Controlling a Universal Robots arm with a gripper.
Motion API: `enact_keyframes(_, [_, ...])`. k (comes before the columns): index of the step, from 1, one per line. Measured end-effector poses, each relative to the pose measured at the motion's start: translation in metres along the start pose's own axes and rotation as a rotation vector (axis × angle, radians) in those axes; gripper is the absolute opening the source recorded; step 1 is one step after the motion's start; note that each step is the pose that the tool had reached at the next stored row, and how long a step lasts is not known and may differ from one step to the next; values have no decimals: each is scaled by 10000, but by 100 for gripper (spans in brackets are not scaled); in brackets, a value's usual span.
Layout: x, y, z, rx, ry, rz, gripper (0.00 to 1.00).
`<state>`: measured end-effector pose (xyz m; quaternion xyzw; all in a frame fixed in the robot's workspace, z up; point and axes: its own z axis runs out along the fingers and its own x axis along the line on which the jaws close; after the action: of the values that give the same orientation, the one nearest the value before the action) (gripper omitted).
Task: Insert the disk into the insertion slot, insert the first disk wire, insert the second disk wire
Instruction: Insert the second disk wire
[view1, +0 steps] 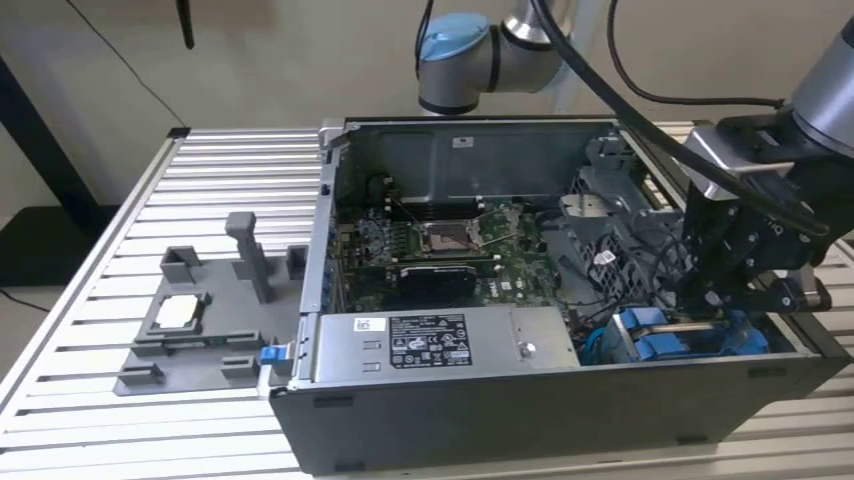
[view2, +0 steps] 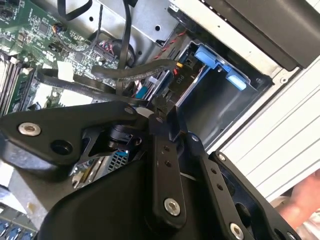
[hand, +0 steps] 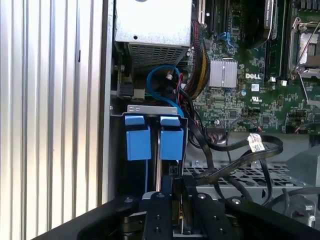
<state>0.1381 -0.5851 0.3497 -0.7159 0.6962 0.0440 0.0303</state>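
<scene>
Print: a white label (view1: 427, 342) with black text on the grey metal power-supply box (view1: 527, 345); a white printed tag (hand: 255, 142) on a black cable (hand: 235, 146). Silver-grey disk in bright blue carrier (view1: 657, 345) sits in the dark grey metal drive bay (hand: 150, 108). My arm points down, black pincer (view1: 703, 298) just above the bay; it is slightly open

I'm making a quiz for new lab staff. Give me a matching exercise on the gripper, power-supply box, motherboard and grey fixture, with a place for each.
1 gripper
2 power-supply box
3 motherboard
4 grey fixture

A outside the case, on the slatted table
B at the insertion slot
C along the case wall nearest the exterior view
D middle of the case

Pairs: 1-B, 2-C, 3-D, 4-A
</scene>
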Motion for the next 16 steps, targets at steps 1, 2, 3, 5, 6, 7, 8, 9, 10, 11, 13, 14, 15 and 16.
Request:
enact_keyframes(1, [-1, 0, -12, 0, 5, 0, 24])
enact_keyframes(2, [-4, 3, -39, 4, 7, 0, 24])
enact_keyframes(3, [-8, 5, -75, 4, 2, -1, 24])
enact_keyframes(5, [-14, 12, -135, 14, 2, -1, 24])
enact_keyframes(6, [-16, 17, -149, 29, 3, -3, 24])
enact_keyframes(7, [-19, 23, -154, 55, 2, -5, 24])
enact_keyframes(8, [-20, 25, -153, 74, 0, -4, 24])
enact_keyframes(9, [-20, 25, -154, 75, 2, -4, 24])
enact_keyframes(10, [-20, 26, -156, 76, 3, -5, 24])
enact_keyframes(11, [-21, 32, -169, 76, 9, -3, 24])
enact_keyframes(13, [-32, 45, -203, 77, 4, -4, 24])
enact_keyframes(14, [-37, 56, -219, 78, 4, -4, 24])
enact_keyframes(15, [-43, 67, -234, 79, 5, -4, 24])
enact_keyframes(16, [-48, 76, -248, 79, 4, -4, 24])
